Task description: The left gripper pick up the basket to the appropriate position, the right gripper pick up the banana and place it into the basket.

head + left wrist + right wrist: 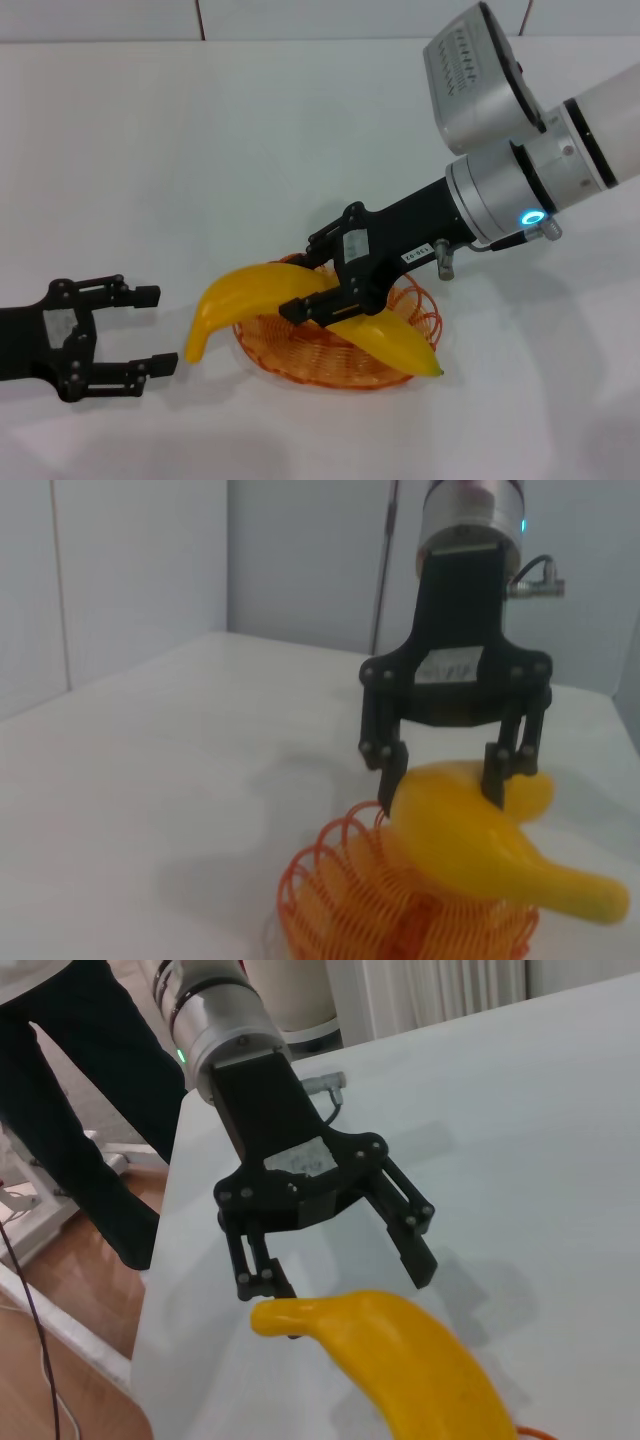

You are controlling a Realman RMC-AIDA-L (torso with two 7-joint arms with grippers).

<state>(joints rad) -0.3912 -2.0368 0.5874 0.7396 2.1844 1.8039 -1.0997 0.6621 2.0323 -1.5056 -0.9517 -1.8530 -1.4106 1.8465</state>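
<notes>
**Banana over the basket, not yet let go**

From the head view, the right hand (322, 298) reached in from the right side and had its two fingers closed around the middle of the banana (300, 305). The banana lay across the basket (400, 372), with both ends sticking out past the rim. I could not tell if it already rested on the wire. The basket stood on the white worktop (200, 150). The left hand (115, 340) was near the banana's left end, wide open and holding nothing, apart from the basket.

From the left wrist view, the right hand (450, 785) came down from above, its fingers pressed on both sides of the banana (480, 845), just over the basket (340, 890).

From the right wrist view, the left hand (340, 1265) stood open above the worktop (520, 1110), close to the tip of the banana (400, 1360). A person's dark legs (70, 1110) were beside the worktop.

In my judgement, the basket was already set in its place, and the banana was brought to it. What was left was to release the banana and to pull the right hand away.
</notes>
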